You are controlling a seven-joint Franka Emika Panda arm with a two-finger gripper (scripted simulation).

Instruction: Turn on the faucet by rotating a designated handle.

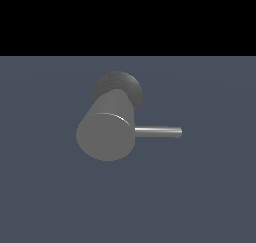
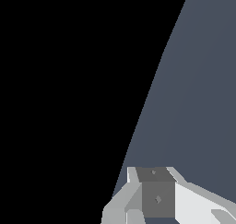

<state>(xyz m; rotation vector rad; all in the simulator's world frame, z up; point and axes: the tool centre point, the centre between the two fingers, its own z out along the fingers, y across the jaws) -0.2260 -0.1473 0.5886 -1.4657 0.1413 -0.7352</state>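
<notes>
In the exterior view the faucet [image 1: 106, 134] is a thick matte grey cylinder with its flat round end face turned toward the camera. It rises from a darker rounded base [image 1: 122, 84]. The handle [image 1: 158, 132], a thin shiny silver rod, sticks out level from the body toward the exterior view's right. No gripper shows in that view. The wrist view shows only the white gripper [image 2: 154, 181] with a grey pad, cut off by the frame edge, over bare floor. Neither faucet nor handle appears there, and how the jaws stand is unclear.
A flat blue-grey floor [image 1: 210, 197] spreads around the faucet on all sides. Beyond its far edge there is only black background [image 1: 128, 17]. The wrist view shows the same floor [image 2: 203, 80] against black.
</notes>
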